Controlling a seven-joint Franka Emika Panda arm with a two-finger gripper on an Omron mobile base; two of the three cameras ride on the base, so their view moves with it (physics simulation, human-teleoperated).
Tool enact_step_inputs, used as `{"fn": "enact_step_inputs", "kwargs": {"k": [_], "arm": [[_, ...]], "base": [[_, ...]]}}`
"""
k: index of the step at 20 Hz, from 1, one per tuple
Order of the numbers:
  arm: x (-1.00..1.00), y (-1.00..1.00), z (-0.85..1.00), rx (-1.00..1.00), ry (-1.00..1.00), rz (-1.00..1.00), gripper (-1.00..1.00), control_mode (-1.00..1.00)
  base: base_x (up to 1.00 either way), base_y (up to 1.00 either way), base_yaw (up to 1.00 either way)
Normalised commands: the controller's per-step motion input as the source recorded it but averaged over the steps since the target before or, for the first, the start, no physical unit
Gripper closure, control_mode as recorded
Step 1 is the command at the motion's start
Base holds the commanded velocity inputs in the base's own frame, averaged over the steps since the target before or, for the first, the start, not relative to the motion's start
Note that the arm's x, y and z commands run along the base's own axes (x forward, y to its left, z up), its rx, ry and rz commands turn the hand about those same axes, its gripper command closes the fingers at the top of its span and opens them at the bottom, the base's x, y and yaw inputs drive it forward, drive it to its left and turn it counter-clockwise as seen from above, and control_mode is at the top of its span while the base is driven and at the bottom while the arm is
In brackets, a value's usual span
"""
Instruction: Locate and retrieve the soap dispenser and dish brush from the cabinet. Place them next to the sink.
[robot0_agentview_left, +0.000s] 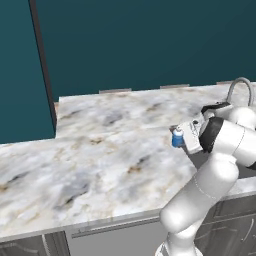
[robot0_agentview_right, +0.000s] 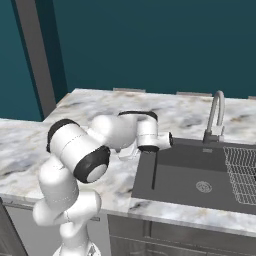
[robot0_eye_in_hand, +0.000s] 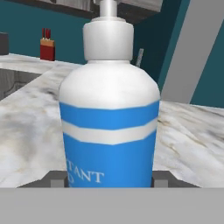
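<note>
So the hand is grasping the soap dispenser, fingers on either side of the bottle's base, holding it upright low over the marble desk just left of the sink. Looks like the placing step for the first item. I'd guess next is lowering it until it sits flat, letting go, then going to the cabinet for the dish brush.
</note>
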Motion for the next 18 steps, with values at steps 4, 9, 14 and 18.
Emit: {"fn": "enact_step_inputs", "kwargs": {"k": [4,9,14,18], "arm": [[0.06,-0.01,-0.26,-0.06,-0.02,0.00,1.00,-1.00],[0.16,0.00,-0.22,0.00,0.00,0.00,1.00,-1.00],[0.19,0.00,-0.30,-0.01,0.01,0.00,1.00,-1.00],[0.29,-0.01,-0.31,-0.02,0.04,0.00,1.00,-1.00]], "base": [[0.00,0.00,0.00],[0.00,0.00,0.00],[0.00,0.00,0.00],[0.00,0.00,0.00]]}}
